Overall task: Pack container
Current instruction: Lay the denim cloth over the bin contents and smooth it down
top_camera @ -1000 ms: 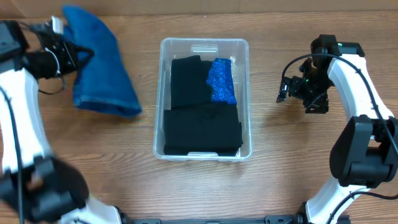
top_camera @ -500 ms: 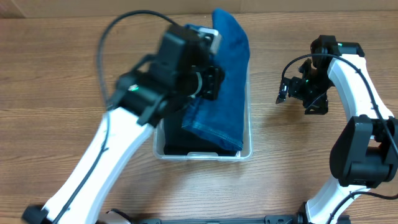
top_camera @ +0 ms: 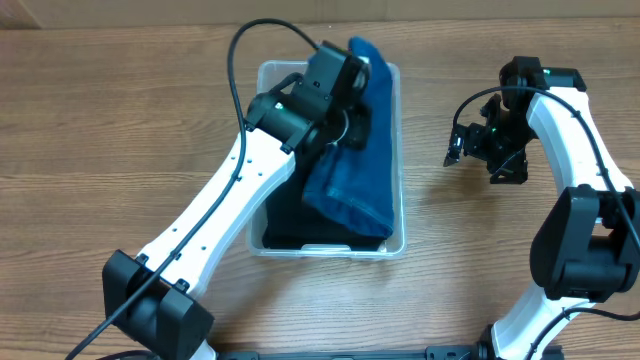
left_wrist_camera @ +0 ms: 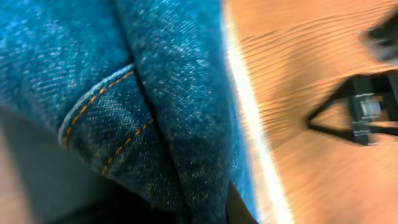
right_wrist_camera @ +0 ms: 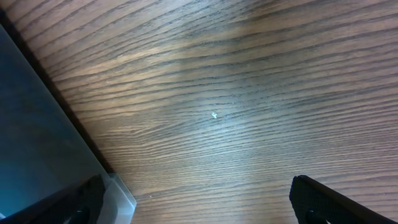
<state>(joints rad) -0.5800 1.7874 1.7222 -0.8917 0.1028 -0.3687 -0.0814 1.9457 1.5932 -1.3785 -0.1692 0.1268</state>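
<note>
The clear container (top_camera: 262,90) stands at the table's middle, with black folded clothes (top_camera: 285,225) in it. My left gripper (top_camera: 347,122) reaches over its far right part and is shut on a blue denim garment (top_camera: 350,185), which drapes over the container's right half. In the left wrist view the denim (left_wrist_camera: 155,93) fills the left part of the frame, with the container's rim (left_wrist_camera: 249,124) as a bright streak beside it. My right gripper (top_camera: 468,146) is open and empty above the bare table to the right of the container; its fingertips (right_wrist_camera: 314,199) stand wide apart.
The wooden table (top_camera: 100,150) surrounds the container. The right arm's gripper (left_wrist_camera: 367,112) shows at the right of the left wrist view. A grey-blue surface (right_wrist_camera: 37,124) fills the left of the right wrist view; I cannot tell what it is.
My left arm swung from the far left to over the container, carrying the denim, which now covers the right half and the sparkly blue item. The right arm has not moved.
</note>
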